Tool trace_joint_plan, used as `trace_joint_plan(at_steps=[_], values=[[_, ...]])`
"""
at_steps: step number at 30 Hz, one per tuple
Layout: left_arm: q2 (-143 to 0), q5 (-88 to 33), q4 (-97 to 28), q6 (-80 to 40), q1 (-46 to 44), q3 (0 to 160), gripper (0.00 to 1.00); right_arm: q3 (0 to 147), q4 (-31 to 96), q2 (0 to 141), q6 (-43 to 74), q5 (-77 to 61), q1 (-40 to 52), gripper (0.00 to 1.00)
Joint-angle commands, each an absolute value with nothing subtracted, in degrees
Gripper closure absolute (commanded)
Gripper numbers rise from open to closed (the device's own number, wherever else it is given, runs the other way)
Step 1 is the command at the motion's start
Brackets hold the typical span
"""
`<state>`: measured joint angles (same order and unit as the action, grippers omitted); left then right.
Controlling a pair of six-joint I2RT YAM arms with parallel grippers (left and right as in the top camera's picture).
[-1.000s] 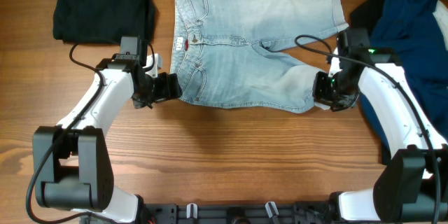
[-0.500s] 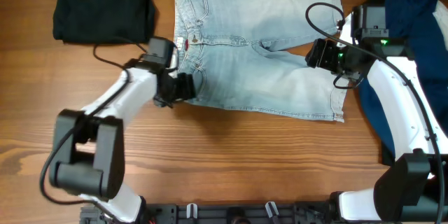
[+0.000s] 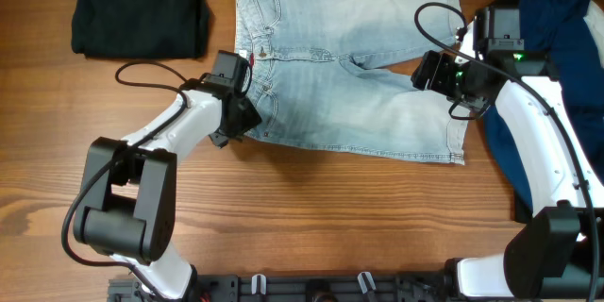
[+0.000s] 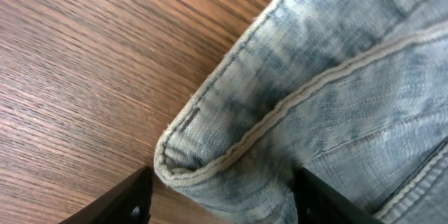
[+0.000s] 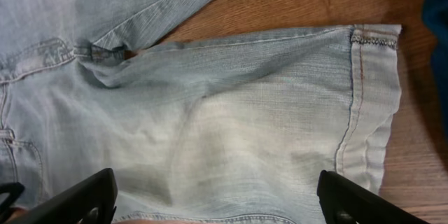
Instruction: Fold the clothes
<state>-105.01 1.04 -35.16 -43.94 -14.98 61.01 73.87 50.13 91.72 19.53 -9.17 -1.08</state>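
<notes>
Jaws of the left gripper (image 4: 222, 185) stand partly apart, one on each side of a folded corner of the jeans (image 4: 329, 91). The corner lies in the gap and is not pinched. Its stitched waistband edge curls over just ahead of the fingertips, and bare wooden table (image 4: 84, 63) runs off to one side of it. From above, this gripper (image 3: 241, 118) sits at the waistband end of the jeans (image 3: 349, 85), which stretch away from it across the table (image 3: 311, 217), lying mostly flat. Beyond its arm, well apart from the denim, lies a black garment (image 3: 142, 9).

The right gripper (image 5: 213, 192) is spread wide and holds nothing. It hangs over the nearer leg of the jeans (image 5: 231, 119), which lies flat beneath it, with the stitched hem (image 5: 367, 98) off to one side and the crotch seam ahead. From above, this gripper (image 3: 427, 74) is over the leg end, opposite the left one. The second leg lies past it toward the table's far edge. Just behind its arm a navy garment (image 3: 557, 47) is heaped, with some black cloth beneath it.
</notes>
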Motion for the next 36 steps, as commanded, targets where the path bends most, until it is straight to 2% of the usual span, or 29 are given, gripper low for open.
trace_joint_plan(at_steps=[1,2,3,6,11,15,22,24,27,29,32,36], values=[[-107.63,4.12,-32.12,-47.44,-13.61,59.90,0.43,74.94,50.19,91.92,25.26,-9.69,-0.93,0.02],[-107.63,3.90,-31.27,-47.40,-13.76,59.90,0.76,74.89,50.63,91.92,25.17,-11.11,-0.93,0.01],[-107.63,4.16,-31.03,-46.33,-13.87,59.90,0.96,74.89,51.09,91.92,23.49,-12.75,-0.93,0.01],[-107.20,5.45,-32.93,-44.80,-11.70,59.90,0.96,74.89,53.41,91.92,22.65,-14.48,-0.93,0.07],[-101.19,3.03,-42.54,-44.86,-4.12,59.90,0.96,74.41,60.01,91.92,24.08,-16.34,0.10,0.26],[-93.78,2.44,-50.33,-50.28,-2.13,59.90,0.96,69.91,64.62,91.92,28.69,-16.36,4.91,0.27],[-93.01,2.61,-49.56,-51.51,-5.50,59.90,0.96,58.54,63.94,91.85,39.62,-14.48,13.76,0.28],[-93.01,2.68,-49.34,-51.51,-5.96,59.90,0.96,56.18,64.69,91.85,42.26,-12.91,13.87,0.28],[-93.01,2.68,-49.34,-51.51,-5.96,59.90,0.96,52.51,64.73,91.70,49.76,-8.78,13.82,0.37],[-93.01,2.66,-49.28,-51.51,-5.96,59.90,0.96,50.61,61.80,91.70,53.08,-6.15,13.82,0.39],[-93.01,2.66,-49.10,-51.48,-5.96,59.90,0.96,48.93,56.07,91.70,58.67,-0.05,13.82,0.40],[-93.01,2.66,-49.08,-51.48,-5.96,59.90,0.96,48.31,54.61,91.70,62.59,7.90,13.82,0.43]])
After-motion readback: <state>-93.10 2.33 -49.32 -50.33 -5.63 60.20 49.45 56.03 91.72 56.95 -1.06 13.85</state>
